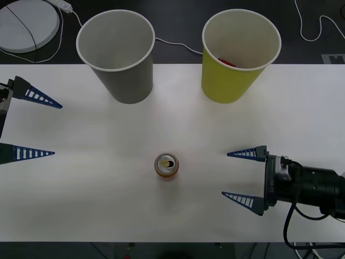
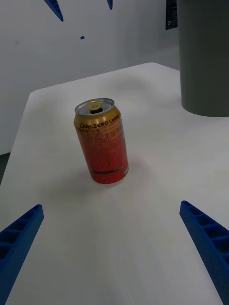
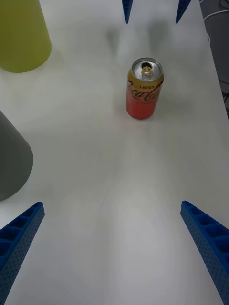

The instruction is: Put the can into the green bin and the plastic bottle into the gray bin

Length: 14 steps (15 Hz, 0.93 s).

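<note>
Left gripper (image 1: 49, 129): seen at 9 o'clock on the white worktop (image 1: 97, 183), blue ribbed fingers spread wide, nothing held.
Gray paper cup (image 1: 119, 54): stood upright at 11 o'clock.
Small orange-yellow drink can (image 1: 167, 165): stood upright at centre, untouched.
Yellow-green paper cup (image 1: 237, 54): stood at 1 o'clock, something red seen inside.
Right gripper (image 1: 225, 174): at 4 o'clock, fingers wide apart, pointed at the can, empty.

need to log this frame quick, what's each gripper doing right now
Left gripper: open, empty, at the table's left edge.
Right gripper: open, empty, facing the Coke Zero Lemon can without touching it.
</note>
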Motion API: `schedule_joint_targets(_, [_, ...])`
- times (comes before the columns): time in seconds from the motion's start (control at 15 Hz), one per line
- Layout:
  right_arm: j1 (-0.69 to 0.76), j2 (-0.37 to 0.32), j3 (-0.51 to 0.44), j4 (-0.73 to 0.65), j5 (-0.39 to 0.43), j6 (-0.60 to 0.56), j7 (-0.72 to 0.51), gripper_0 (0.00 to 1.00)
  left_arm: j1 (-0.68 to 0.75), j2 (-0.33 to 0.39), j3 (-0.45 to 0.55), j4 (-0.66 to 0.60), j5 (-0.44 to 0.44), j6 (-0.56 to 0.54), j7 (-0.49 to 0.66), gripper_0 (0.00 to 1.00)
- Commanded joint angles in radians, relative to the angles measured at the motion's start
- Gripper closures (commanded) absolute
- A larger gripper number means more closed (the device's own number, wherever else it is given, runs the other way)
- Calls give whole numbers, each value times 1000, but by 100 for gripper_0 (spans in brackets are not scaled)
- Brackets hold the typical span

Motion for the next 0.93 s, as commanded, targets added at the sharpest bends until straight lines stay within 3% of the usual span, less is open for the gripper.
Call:
schedule_joint_targets(0.07, [-28,25,35,60,-8,29,78,0,0,0,0,0,0,0,0,0])
schedule_joint_targets(0.4, [-76,45,150,140,-77,122,181,0,0,0,0,0,0,0,0,0])
schedule_joint_targets(0.93, [-126,91,295,163,-118,265,212,0,0,0,0,0,0,0,0,0])
